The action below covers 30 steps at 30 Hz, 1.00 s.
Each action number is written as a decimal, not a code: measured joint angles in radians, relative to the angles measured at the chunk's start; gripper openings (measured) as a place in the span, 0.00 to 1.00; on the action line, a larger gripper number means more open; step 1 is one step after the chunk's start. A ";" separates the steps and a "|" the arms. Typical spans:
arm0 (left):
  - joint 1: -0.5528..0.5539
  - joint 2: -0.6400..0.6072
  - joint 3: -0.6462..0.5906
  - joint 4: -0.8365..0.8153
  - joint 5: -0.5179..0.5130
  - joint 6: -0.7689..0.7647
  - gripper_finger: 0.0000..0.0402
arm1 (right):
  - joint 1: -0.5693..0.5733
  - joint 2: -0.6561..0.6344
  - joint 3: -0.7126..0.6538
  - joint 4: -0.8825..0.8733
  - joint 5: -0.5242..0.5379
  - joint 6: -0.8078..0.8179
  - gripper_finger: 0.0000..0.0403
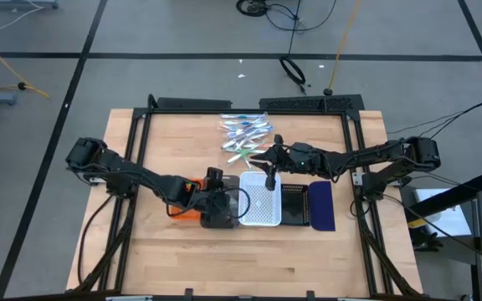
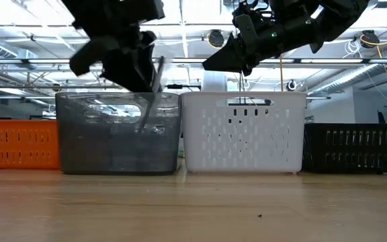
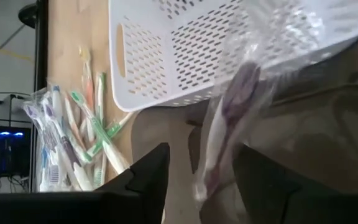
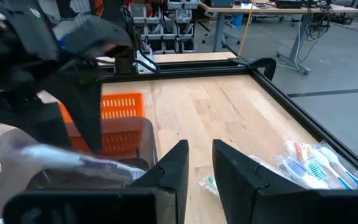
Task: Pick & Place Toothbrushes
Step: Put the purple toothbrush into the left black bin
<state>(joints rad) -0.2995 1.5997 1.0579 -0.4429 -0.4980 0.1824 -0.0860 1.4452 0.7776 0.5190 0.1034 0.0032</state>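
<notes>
A purple toothbrush in clear wrap [image 3: 225, 124] stands slanted in the grey tray [image 2: 113, 144], its lower end inside the tray. In the low view this toothbrush [image 2: 150, 104] is blurred. My left gripper [image 3: 201, 180] hovers open just above the tray, a finger on either side of the toothbrush's upper part. My right gripper [image 4: 201, 155] hangs level over the white tray [image 1: 262, 209]; its fingers stand a narrow gap apart and I see nothing between them. A heap of wrapped toothbrushes [image 1: 245, 134] lies on the table's far middle. My left gripper has its fingers [image 3: 148, 180] spread on either side of the wrapped toothbrush, coming at it slanting down from the table's left. Whether either finger touches the wrap, I cannot tell.
Several trays stand side by side near the table's middle: orange [image 2: 15, 141], grey, white [image 2: 244, 134], black [image 2: 355, 148] and navy [image 1: 322, 205]. A black frame rail [image 4: 229, 65] runs round the table. Bare wood lies along the near edge.
</notes>
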 joint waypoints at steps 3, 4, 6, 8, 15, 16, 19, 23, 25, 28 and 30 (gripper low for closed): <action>-0.018 0.000 0.047 -0.046 0.000 -0.020 0.45 | 0.000 0.000 0.000 0.000 0.000 0.000 0.16; -0.023 0.000 0.061 -0.059 0.000 -0.021 0.45 | 0.000 0.000 0.000 0.000 0.000 0.000 0.16; -0.030 0.000 0.089 -0.096 -0.002 -0.021 0.45 | 0.000 0.000 0.000 0.000 0.000 0.000 0.16; -0.031 0.000 0.109 -0.125 -0.021 -0.026 0.45 | 0.000 0.000 0.000 0.000 0.000 0.000 0.16; 0.050 0.000 0.111 -0.177 -0.080 -0.052 0.45 | 0.000 0.000 0.000 0.000 0.000 0.000 0.16; 0.070 0.000 0.110 -0.178 -0.080 -0.065 0.45 | 0.000 0.000 0.000 0.000 0.000 0.000 0.16; 0.138 0.000 0.110 -0.179 -0.080 -0.087 0.45 | 0.000 0.000 0.000 0.000 0.000 0.000 0.16; 0.222 0.000 0.110 -0.183 -0.080 -0.087 0.45 | 0.000 0.000 0.000 -0.002 -0.001 0.000 0.16; 0.260 0.000 0.110 -0.184 -0.079 -0.087 0.45 | 0.001 0.000 0.000 -0.013 -0.001 0.000 0.16; 0.315 0.000 0.110 -0.187 -0.026 -0.076 0.45 | -0.006 0.000 0.000 -0.035 0.000 0.000 0.16; 0.356 0.000 0.109 -0.174 0.027 -0.049 0.45 | -0.014 0.000 0.000 -0.040 0.000 0.000 0.16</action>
<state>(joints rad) 0.0568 1.5997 1.1668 -0.6168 -0.4710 0.1334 -0.0995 1.4452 0.7776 0.4788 0.1036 0.0033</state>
